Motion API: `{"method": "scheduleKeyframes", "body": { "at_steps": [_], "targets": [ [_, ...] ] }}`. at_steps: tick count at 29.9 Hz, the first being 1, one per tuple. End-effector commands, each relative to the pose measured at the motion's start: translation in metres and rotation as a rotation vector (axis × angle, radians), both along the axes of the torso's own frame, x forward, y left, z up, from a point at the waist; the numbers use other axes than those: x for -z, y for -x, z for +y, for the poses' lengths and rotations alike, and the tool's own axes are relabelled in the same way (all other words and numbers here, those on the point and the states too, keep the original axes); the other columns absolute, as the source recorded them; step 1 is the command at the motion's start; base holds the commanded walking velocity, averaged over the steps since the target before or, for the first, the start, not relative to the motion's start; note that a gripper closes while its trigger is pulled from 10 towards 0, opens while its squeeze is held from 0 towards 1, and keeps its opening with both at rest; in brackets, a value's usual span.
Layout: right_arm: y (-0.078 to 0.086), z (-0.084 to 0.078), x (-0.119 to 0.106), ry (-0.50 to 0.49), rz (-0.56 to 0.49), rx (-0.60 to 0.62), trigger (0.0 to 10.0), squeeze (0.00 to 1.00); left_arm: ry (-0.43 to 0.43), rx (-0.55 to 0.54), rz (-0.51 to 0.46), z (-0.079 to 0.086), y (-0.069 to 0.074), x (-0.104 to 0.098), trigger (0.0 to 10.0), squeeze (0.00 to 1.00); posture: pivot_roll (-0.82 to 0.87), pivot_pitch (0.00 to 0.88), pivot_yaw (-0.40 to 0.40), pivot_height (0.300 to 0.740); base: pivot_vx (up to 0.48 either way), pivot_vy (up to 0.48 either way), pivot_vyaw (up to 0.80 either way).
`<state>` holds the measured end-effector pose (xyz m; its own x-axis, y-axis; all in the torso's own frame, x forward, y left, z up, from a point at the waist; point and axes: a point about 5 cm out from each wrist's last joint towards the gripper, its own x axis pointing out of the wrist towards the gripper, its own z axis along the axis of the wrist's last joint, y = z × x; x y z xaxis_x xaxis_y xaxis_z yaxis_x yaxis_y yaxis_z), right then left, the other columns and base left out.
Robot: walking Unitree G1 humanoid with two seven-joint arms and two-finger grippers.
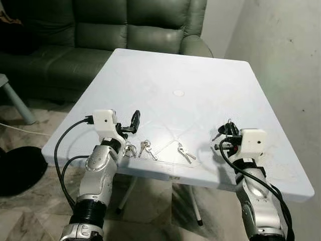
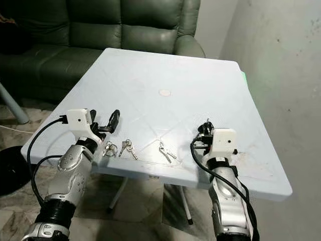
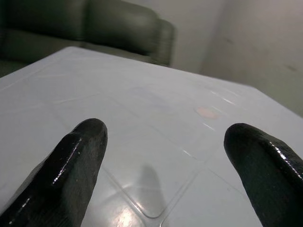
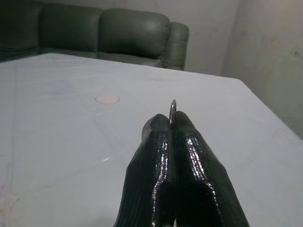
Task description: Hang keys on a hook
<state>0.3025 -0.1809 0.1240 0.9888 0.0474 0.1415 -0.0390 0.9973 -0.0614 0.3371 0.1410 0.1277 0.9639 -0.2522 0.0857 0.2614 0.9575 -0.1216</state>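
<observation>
I see my right gripper (image 4: 171, 124) pinching a thin metal ring (image 4: 173, 109), left gripper (image 3: 165, 142) spread wide near three silver key bunches (image 1: 147, 148) on the pale blue plastic table (image 1: 200, 80).

Shiny metal keys (image 1: 147, 148) lie on a smooth, glossy plastic-looking table (image 1: 200, 85); the sofa (image 1: 100, 30) looks leathery.

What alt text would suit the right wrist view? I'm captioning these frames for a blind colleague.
The right gripper is shut on a thin metal ring that pokes up between its fingertips, above a white table. A green sofa stands behind the table, against a pale wall.
</observation>
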Motion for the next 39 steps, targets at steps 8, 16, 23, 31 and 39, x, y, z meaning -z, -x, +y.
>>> {"method": "scheduleKeyframes", "body": {
  "at_steps": [8, 16, 23, 31, 39],
  "targets": [
    [-0.009, -0.04, -0.005, 0.157, 0.014, 0.003, 10.0, 0.0, -0.063, -0.068, -0.006, 0.037, -0.016, -0.013, 10.0, 0.0, 0.04, 0.0, -0.028, 0.74, 0.0, 0.0, -0.76],
    [-0.011, -0.039, -0.006, 0.113, -0.003, 0.031, 10.0, 0.0, -0.02, -0.087, -0.013, 0.031, -0.017, -0.014, 10.0, 0.0, 0.04, 0.0, -0.031, 0.74, 0.0, 0.0, -0.75],
    [-0.01, -0.03, -0.002, 0.075, -0.002, 0.04, 10.0, 0.0, 0.013, -0.089, 0.0, 0.025, -0.016, -0.011, 10.0, 0.0, 0.05, 0.0, -0.038, 0.74, 0.0, 0.0, -0.75],
    [-0.011, -0.028, -0.004, 0.075, -0.008, 0.033, 10.0, 0.0, 0.028, -0.099, -0.017, 0.024, -0.017, -0.014, 10.0, 0.0, 0.06, 0.0, -0.043, 0.74, 0.0, 0.332, -0.74],
    [-0.008, -0.029, -0.002, 0.075, -0.002, 0.038, 10.0, 0.0, 0.043, -0.11, -0.01, 0.021, -0.015, -0.014, 10.0, 0.0, 0.06, 0.0, -0.047, 0.74, 0.0, 0.0, -0.74]
  ]
}}
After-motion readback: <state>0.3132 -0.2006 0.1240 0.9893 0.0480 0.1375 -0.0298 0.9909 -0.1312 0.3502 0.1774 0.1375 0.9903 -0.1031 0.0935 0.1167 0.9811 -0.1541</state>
